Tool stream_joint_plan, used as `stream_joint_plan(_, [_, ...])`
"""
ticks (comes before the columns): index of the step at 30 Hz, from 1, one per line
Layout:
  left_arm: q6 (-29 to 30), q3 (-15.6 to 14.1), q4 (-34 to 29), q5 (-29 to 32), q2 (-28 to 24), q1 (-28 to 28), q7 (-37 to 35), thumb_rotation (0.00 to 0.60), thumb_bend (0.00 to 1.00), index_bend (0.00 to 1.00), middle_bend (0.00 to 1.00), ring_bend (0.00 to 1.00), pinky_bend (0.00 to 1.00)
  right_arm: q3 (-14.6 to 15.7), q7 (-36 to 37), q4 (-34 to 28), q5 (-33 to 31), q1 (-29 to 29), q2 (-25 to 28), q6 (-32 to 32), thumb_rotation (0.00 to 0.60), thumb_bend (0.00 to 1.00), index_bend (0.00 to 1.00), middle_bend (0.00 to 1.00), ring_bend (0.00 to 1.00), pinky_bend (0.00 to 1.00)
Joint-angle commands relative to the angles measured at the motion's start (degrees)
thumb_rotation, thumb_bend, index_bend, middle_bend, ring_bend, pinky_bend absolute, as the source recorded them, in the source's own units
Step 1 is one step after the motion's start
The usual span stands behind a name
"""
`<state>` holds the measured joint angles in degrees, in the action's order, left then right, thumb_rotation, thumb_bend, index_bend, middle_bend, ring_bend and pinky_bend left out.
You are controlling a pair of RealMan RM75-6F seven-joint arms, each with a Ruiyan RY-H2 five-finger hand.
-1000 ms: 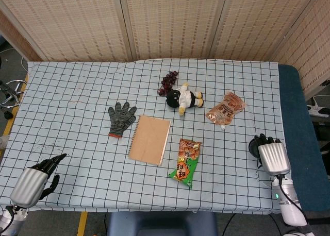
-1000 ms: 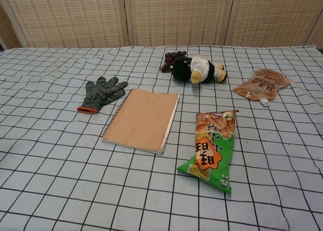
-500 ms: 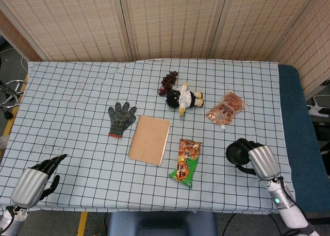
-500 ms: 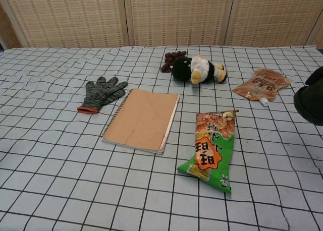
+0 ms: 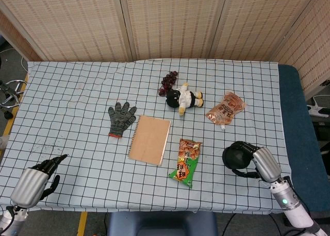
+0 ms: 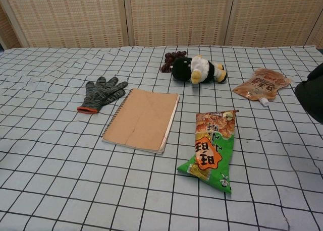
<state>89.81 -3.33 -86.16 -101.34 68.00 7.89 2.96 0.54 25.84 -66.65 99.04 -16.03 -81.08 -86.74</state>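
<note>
Fingers of the right hand curl inward, holding a black dome-shaped object, over the checked cloth-covered surface, near its right edge and just right of the green-and-orange snack bag. Open cloth lies between them. Since a second ago this hand moved left. The left hand rests loosely open at the near-left corner, unchanged.
</note>
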Motion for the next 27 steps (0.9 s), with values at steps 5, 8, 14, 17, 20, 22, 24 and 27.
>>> stream_joint_plan(5, [-0.06, -0.07, -0.03, -0.02, -0.04, -0.02, -0.1, 0.6, 0.57, 0.14, 0.26, 0.34, 0.65, -4.47, -41.45, 1.01, -11.55, 2.06, -2.99, 6.83, 0.6, 0.14, 0.6, 0.55, 0.5, 0.65])
stream_joint_plan(8, [0.01, 0.0, 0.11, 0.03, 0.0, -0.03, -0.19, 0.6, 0.57, 0.14, 0.27, 0.34, 0.65, -3.71, -39.92, 1.0, -10.34, 1.64, -3.0, 7.07, 0.6, 0.19, 0.61, 0.55, 0.51, 0.66])
stream_joint_plan(14, [0.14, 0.06, 0.13, -0.01, -0.07, 0.02, -0.6, 0.6, 0.57, 0.15, 0.27, 0.34, 0.65, -1.45, -37.95, -5.72, -3.87, 0.71, -0.79, 3.85, 0.6, 0.31, 0.67, 0.58, 0.54, 0.69])
stream_joint_plan(17, [0.13, 0.02, 0.1, 0.08, -0.12, -0.03, -0.81, 0.6, 0.57, 0.15, 0.27, 0.34, 0.65, -0.39, -38.21, -12.94, -0.61, 0.14, 1.41, 2.83, 0.6, 0.32, 0.67, 0.58, 0.54, 0.69])
stream_joint_plan(20, [0.44, 0.05, 0.08, -0.07, -0.19, -0.1, -0.89, 0.6, 0.57, 0.15, 0.27, 0.34, 0.65, 0.07, -38.12, -17.66, 1.43, -0.24, 3.15, 2.21, 0.6, 0.32, 0.67, 0.58, 0.54, 0.69])
stream_joint_plan(22, [0.49, 0.11, 0.24, -0.03, -0.14, -0.11, -0.92, 0.6, 0.57, 0.15, 0.27, 0.34, 0.65, -0.28, -39.02, -17.87, 0.77, -0.03, 3.59, 2.33, 0.6, 0.32, 0.67, 0.58, 0.54, 0.69])
stream_joint_plan(24, [0.3, 0.1, 0.21, 0.17, -0.16, -0.1, -1.11, 0.6, 0.57, 0.15, 0.27, 0.34, 0.65, -1.01, -40.34, -16.49, -1.49, 0.36, 3.38, 3.16, 0.6, 0.32, 0.67, 0.58, 0.55, 0.7])
stream_joint_plan(27, [0.32, 0.12, 0.16, 0.13, -0.2, -0.07, -1.1, 0.6, 0.57, 0.15, 0.27, 0.34, 0.65, -2.32, -41.13, -13.14, -6.83, 0.89, 2.59, 5.93, 0.6, 0.32, 0.67, 0.58, 0.55, 0.7])
